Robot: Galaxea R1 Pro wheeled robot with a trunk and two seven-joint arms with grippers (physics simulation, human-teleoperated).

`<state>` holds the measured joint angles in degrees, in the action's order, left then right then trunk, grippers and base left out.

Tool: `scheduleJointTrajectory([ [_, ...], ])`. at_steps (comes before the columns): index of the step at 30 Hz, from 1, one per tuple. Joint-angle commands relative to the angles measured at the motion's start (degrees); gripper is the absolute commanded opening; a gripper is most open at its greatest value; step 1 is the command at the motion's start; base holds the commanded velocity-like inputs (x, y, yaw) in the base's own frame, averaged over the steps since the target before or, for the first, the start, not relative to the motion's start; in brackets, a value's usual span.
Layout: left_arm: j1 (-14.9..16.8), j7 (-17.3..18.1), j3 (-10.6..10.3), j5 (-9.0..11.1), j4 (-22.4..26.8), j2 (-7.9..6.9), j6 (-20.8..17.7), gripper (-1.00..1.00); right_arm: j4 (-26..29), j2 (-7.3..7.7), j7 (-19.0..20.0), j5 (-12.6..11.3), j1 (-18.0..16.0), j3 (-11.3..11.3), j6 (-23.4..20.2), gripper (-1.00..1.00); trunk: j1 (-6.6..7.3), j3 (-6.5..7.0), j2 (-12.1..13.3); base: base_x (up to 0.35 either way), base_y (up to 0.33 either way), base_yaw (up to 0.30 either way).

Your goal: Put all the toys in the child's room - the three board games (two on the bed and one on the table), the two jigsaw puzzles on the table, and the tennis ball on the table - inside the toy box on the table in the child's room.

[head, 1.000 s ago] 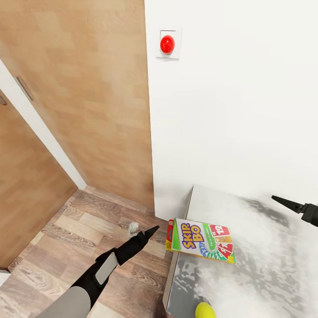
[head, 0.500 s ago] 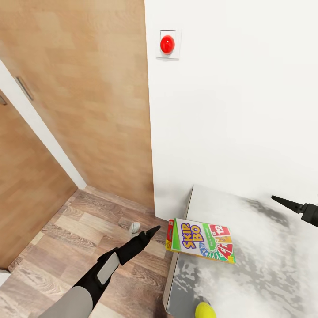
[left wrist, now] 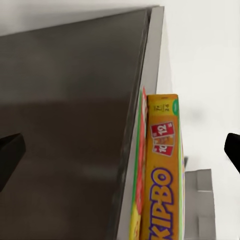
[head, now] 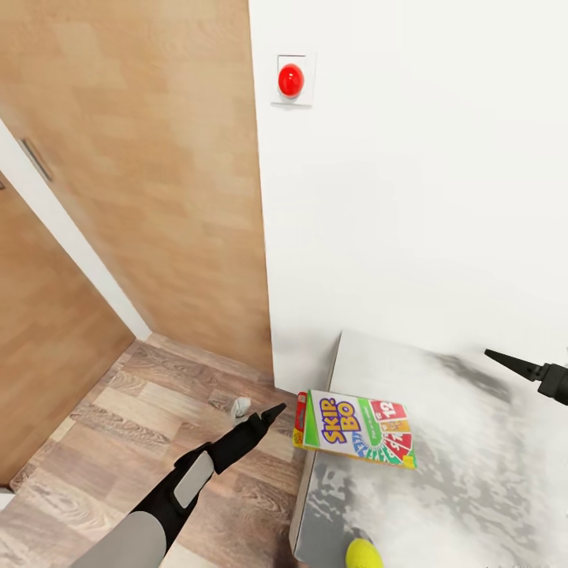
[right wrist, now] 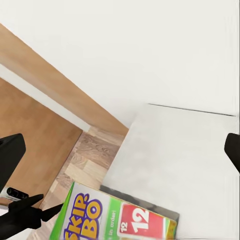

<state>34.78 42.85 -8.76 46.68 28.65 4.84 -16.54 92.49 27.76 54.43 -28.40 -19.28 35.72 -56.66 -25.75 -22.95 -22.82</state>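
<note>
My left gripper (head: 272,410), fingers spread and empty at lower centre, could knock the overhanging Skip-Bo box (head: 355,430) off the table (head: 465,442) edge

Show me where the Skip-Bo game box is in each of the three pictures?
Head view: the Skip-Bo box lies on the table's near-left corner, poking over the edge.
Left wrist view: the box shows edge-on, sticking out past the table's side.
Right wrist view: the box lies at the picture's bottom.
Shared landmark: the red "12" card printed on it.
</note>
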Motion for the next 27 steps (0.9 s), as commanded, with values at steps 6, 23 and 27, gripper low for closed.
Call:
scheduleJointTrajectory([
  [6, 0.03, -0.07, -0.11, 0.61, 0.01, -0.01, -0.52, 1.00, -0.02, 0.01, 0.30, 0.16, -0.06, -0.03, -0.21, 1.00, -0.03, 0.04, -0.10, 0.000, 0.000, -0.153],
  [23, 0.03, -0.13, -0.04, 0.61, 0.01, 0.00, -0.52, 1.00, -0.02, 0.01, 0.33, 0.15, -0.06, 0.00, -0.21, 1.00, -0.03, 0.14, -0.10, 0.000, 0.000, -0.046],
  [27, 0.03, -0.13, -0.03, 0.61, 0.01, 0.00, -0.51, 1.00, -0.01, 0.01, 0.33, 0.14, -0.06, 0.05, -0.21, 1.00, -0.03, 0.15, -0.10, 0.000, 0.000, -0.010],
])
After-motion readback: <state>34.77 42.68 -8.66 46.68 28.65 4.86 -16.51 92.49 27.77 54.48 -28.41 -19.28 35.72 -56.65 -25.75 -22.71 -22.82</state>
